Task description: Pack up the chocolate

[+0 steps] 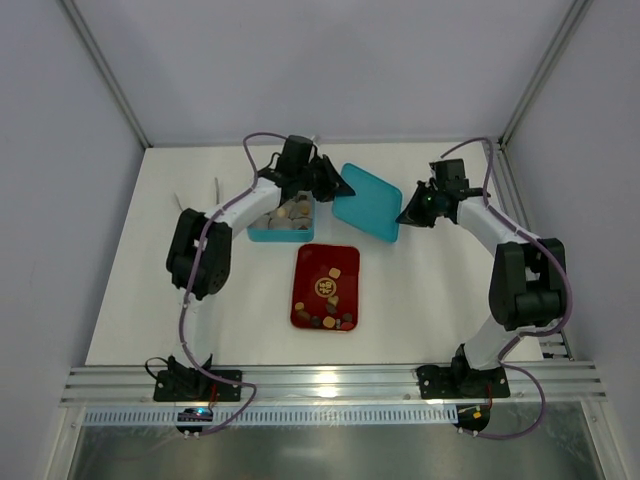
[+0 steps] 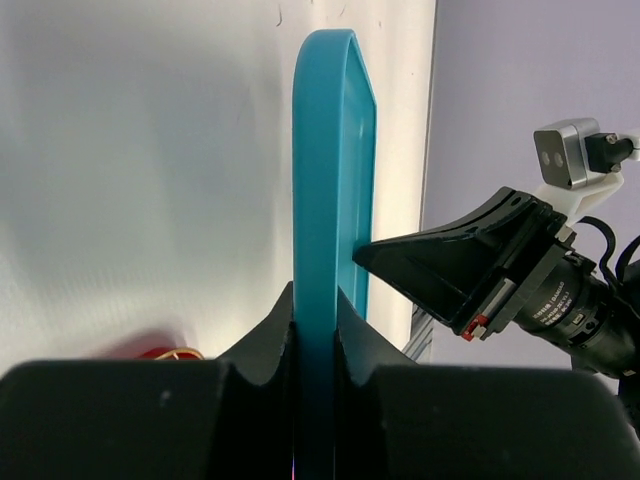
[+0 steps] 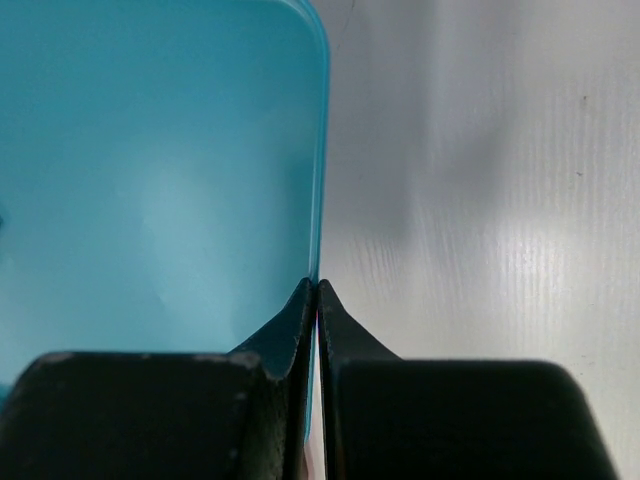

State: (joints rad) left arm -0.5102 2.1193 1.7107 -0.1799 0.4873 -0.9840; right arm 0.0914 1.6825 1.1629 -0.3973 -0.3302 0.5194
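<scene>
- Top view: the teal lid (image 1: 368,200) is held up far of centre above the white table (image 1: 150,300), just right of the teal box (image 1: 262,236).
- Top view: the left gripper (image 1: 340,187) is clamped on the lid's left edge, and the right gripper (image 1: 404,217) is clamped on its right edge.
- Top view: some of the chocolate (image 1: 330,300) lies in the red tray (image 1: 345,258), near of the box. Most pieces are at the tray's near end and a few are around its middle. More pieces show inside the open box, under the left arm.
- Top view: the lid does not touch the table.
- Left wrist view: the teal lid (image 2: 325,150) appears edge-on, running away from the camera. The left gripper (image 2: 315,300) has its jaws narrow, one finger pressed against each face of the lid.
- Left wrist view: the right gripper (image 2: 365,255) meets the lid from the right, its tips touching the rim. A sliver of the red tray (image 2: 160,352) shows at lower left.
- Right wrist view: the right gripper (image 3: 317,290) has its jaws almost together, pinching the lid's thin rim. The teal lid (image 3: 150,170) fills the left half, and bare table (image 3: 480,200) the right half.
</scene>
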